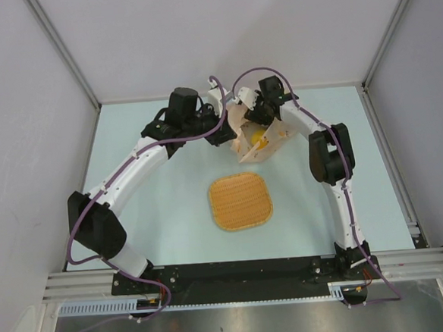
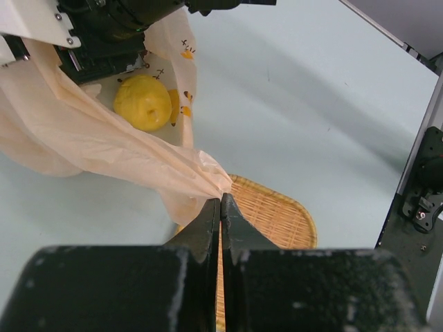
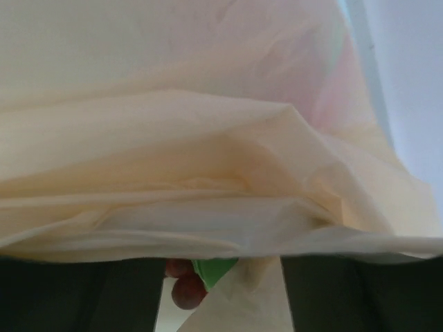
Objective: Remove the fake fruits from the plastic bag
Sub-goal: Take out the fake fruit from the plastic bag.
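L jaws tight on bag (image 2: 104, 149)

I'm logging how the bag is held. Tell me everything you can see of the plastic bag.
The plastic bag is thin, crinkly, translucent peach plastic with small printed marks. It is stretched out, one edge gathered and pinched in the shut left pincer. The right pincer is at its mouth, film draped over it. A round yellow fruit lies inside.

Closed left end effector (image 2: 220, 203) pinches plastic bag (image 2: 104, 146); yellow fruit (image 2: 142, 102) inside.
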Controlling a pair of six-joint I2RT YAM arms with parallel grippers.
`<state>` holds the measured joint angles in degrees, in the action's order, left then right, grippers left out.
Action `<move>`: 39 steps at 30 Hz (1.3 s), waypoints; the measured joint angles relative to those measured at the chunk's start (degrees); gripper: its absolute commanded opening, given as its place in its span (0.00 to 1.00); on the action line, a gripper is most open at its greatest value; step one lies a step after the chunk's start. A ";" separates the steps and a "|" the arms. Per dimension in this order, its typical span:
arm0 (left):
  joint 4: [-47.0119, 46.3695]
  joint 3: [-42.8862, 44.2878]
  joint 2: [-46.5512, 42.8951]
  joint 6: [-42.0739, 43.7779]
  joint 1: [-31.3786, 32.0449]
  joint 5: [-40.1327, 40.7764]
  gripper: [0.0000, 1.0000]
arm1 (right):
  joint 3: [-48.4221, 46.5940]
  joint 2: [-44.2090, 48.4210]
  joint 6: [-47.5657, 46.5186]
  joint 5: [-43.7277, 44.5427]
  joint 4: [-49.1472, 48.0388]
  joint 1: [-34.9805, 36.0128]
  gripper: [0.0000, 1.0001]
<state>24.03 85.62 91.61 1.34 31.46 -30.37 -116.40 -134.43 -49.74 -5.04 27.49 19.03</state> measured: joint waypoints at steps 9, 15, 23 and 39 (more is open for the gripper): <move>-0.44 1.79 0.74 -1.36 0.02 -1.09 0.00 | 4.74 0.94 -4.37 0.11 -0.87 0.00 0.08; -1.27 4.07 2.54 -2.47 0.02 -1.31 0.00 | 14.34 8.17 -5.49 -1.05 -1.70 1.18 0.00; -2.14 6.93 5.01 -3.91 0.00 0.79 0.00 | 22.73 24.02 -3.54 -3.43 -0.94 2.25 0.00; -2.27 11.58 7.10 -3.91 -1.46 13.62 0.00 | 30.77 33.64 10.43 -15.15 2.21 -7.28 0.00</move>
<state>21.76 97.21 98.72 -2.57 30.00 -16.75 -85.62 -100.79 -39.31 -20.18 29.69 11.75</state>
